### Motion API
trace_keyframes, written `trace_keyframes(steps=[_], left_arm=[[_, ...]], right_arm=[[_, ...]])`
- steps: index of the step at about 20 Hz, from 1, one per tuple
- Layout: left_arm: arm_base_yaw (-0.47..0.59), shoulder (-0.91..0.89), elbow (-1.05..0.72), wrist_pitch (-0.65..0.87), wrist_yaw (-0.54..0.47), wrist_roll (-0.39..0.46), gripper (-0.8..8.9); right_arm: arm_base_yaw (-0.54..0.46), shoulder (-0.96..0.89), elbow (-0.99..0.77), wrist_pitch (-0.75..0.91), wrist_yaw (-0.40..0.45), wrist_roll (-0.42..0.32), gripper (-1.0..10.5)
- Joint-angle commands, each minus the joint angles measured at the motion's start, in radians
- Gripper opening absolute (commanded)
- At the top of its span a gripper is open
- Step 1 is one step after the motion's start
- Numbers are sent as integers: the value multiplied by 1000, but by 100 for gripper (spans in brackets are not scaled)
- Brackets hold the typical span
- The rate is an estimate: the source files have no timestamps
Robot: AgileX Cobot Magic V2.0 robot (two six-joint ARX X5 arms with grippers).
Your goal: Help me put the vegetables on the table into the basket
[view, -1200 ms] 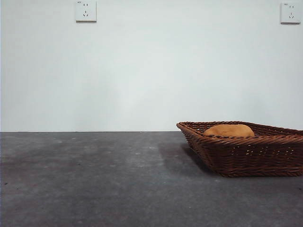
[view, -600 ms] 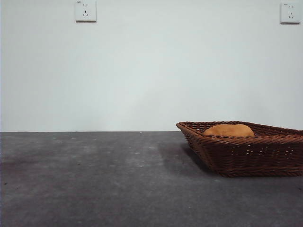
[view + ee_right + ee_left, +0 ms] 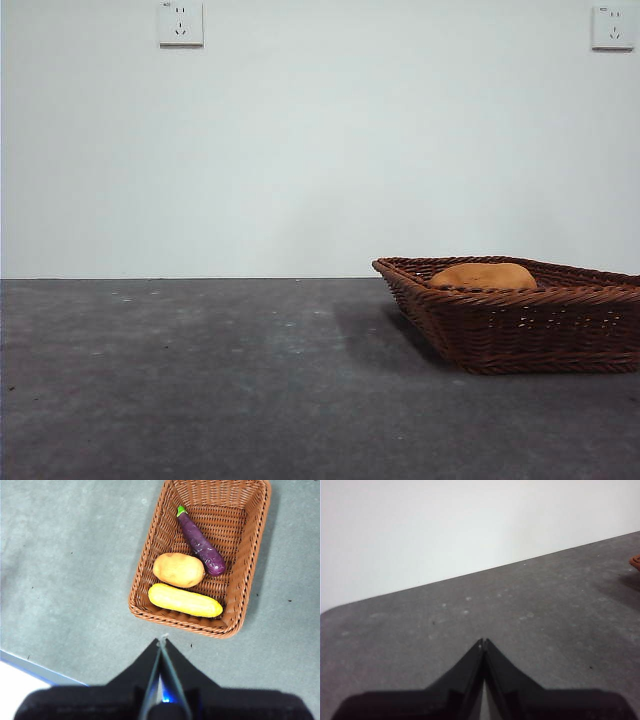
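Basket (image 3: 248, 555) on table (image 3: 200, 380), far right. Inside: potato (image 3: 178, 569), yellow vegetable (image 3: 185, 600), eggplant (image 3: 201, 542). Left gripper (image 3: 483, 643), right gripper (image 3: 162, 640) both pressed together, holding nothing.

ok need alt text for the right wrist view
A brown wicker basket on a grey table holds three vegetables side by side: a purple eggplant, a tan potato and a long yellow vegetable. The right tool, shut and empty, is above the table just outside the basket's rim.
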Motion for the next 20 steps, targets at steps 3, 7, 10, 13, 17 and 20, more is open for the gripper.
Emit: trace_keyframes(steps=[3,7,10,13,17,20], left_arm=[[5,-55,-70,-35,-26,-85,-4],[5,-55,-70,-95,-27,-101,-3],[5,-50,-70,-90,-21,-154,-4],[5,-43,-70,-90,-22,-154,-4],[5,-36,-70,-90,-22,-154,-4],[5,-32,-70,-90,-22,-154,-4]], right_arm=[[1,2,1,-23,-2,5,2],[1,2,1,-23,6,5,2],[1,2,1,-23,37,4,2],[1,2,1,-23,83,4,2],[1,2,1,-23,127,3,2],[1,2,1,-23,149,2,2]])
